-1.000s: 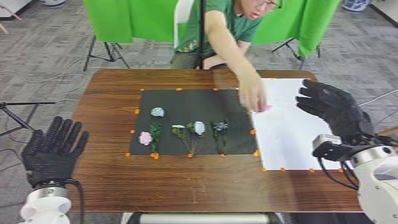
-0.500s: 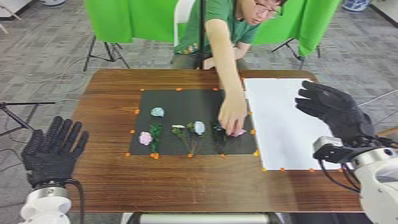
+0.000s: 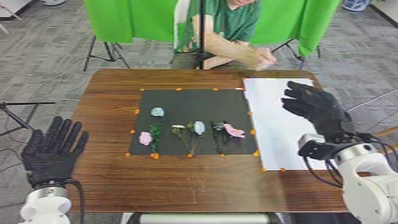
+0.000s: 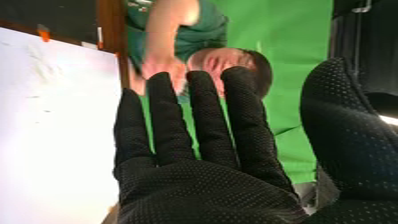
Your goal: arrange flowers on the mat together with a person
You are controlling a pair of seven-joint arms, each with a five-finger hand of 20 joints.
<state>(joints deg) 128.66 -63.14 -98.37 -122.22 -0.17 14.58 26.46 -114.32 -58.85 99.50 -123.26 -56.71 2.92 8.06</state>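
While flowers (image 3: 234,131) lie on the mat (image 3: 182,102), right hand (image 3: 318,107) near white paper (image 3: 274,107), left hand (image 3: 49,159) by the table (image 3: 178,187), both open, empty.

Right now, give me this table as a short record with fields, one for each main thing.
Dark mat: on the brown table, left of the white sheet
Left pink flower: near the mat's left edge
Blue flower: farther up the mat
Pale flower: between the pink ones
Right pink flower: near the mat's right edge
Left robot hand: open, at the table's left edge
Right robot hand: open, empty, above the sheet's right side
Person's hand: beyond the table's far edge
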